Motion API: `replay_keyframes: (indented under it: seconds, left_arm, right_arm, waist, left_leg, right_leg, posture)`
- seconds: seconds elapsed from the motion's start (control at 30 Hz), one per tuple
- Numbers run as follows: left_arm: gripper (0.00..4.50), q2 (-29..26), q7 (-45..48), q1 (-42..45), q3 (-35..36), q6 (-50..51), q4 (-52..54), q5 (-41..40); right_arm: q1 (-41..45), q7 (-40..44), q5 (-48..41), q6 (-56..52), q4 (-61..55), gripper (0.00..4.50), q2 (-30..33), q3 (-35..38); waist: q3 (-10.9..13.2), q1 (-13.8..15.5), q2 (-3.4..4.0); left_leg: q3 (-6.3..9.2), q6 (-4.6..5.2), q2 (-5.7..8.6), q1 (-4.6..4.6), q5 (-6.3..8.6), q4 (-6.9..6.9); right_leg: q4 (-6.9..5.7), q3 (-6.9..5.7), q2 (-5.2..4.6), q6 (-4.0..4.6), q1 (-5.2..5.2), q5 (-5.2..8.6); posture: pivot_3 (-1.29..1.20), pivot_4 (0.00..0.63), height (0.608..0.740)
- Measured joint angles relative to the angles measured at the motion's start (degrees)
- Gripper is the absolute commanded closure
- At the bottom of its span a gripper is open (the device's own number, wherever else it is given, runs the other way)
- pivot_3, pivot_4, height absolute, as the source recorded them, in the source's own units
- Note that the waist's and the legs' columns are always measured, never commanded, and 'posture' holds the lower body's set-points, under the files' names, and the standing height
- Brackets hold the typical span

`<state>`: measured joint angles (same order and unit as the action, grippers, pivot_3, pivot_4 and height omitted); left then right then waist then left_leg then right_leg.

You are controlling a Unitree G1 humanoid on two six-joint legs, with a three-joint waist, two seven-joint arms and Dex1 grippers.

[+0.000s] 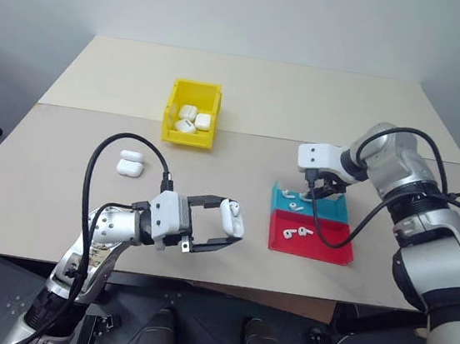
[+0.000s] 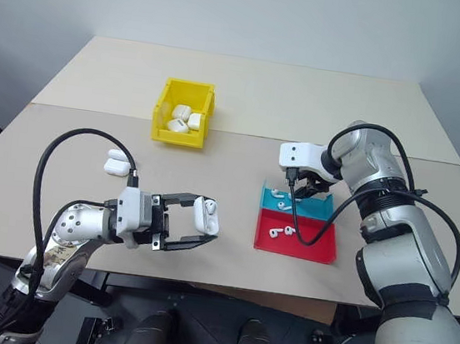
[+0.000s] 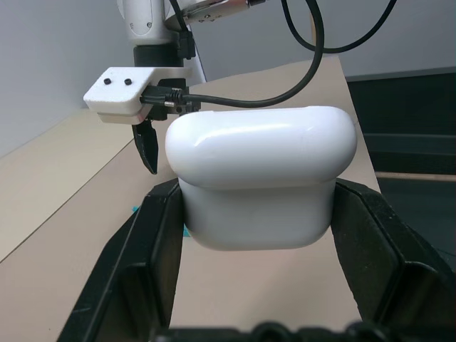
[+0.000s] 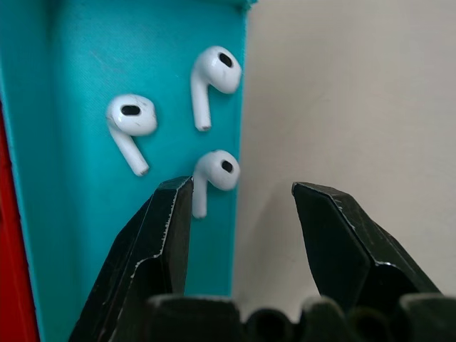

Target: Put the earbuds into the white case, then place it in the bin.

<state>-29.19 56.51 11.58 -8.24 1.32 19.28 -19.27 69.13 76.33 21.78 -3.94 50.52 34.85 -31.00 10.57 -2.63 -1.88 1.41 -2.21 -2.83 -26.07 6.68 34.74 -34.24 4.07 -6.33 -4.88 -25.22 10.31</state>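
Observation:
My left gripper (image 1: pixel 232 221) is shut on a white case (image 1: pixel 230 216), holding it level above the table's front edge; the same case (image 3: pixel 260 174) sits between the black fingers (image 3: pixel 149 242) in the left wrist view. My right gripper (image 4: pixel 242 214) points down over the far edge of the blue tray (image 4: pixel 78 214), open, with nothing between its fingers. Three earbuds (image 4: pixel 212 75) lie in that tray, the nearest one (image 4: pixel 214 174) just off one fingertip. The yellow bin (image 1: pixel 189 138) stands at the back left with three cases (image 1: pixel 188 118) inside.
A red tray (image 1: pixel 331 235) with earbuds (image 1: pixel 294 230) adjoins the blue tray (image 1: pixel 330 209) on its near side. Two more white cases (image 1: pixel 130 162) lie on the table left of centre. A black cable loops above each arm.

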Motion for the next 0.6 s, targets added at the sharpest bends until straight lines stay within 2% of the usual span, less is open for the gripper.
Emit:
replay_keyframes:
  seconds: [0.4,0.53,0.6]
  left_arm:
    - [1.72,0.2,-0.7,-0.1,-0.1,0.0,0.0,0.2]
    - [1.72,0.2,-0.8,-0.3,-0.1,0.0,0.0,0.2]
    - [1.72,0.2,-0.8,-0.3,-0.1,0.0,0.0,0.2]
  right_arm:
    - [0.1,-0.3,1.7,1.0,4.1,1.81,-1.8,0.1]
    - [0.1,-0.5,1.7,2.0,4.7,2.68,-2.0,0.3]
    - [0.1,-0.7,1.7,2.5,4.7,2.68,-2.0,0.3]
  waist:
    - [0.0,0.0,0.00]
    - [0.0,0.0,0.00]
    - [0.0,0.0,0.00]
  left_leg:
    - [0.01,-0.03,0.00,0.10,-0.02,0.04]
    - [0.02,-0.05,0.00,0.19,-0.02,0.04]
    - [0.01,-0.07,0.00,0.23,-0.04,0.05]
  right_leg:
    - [-0.20,0.00,0.01,0.00,0.03,0.01]
    - [-0.33,0.01,0.01,0.03,0.04,0.02]
    - [-0.42,0.01,0.01,0.04,0.05,0.03]
  posture:
    - [0.00,0.150,0.740]
    - [0.00,0.150,0.740]
    - [0.00,0.150,0.740]
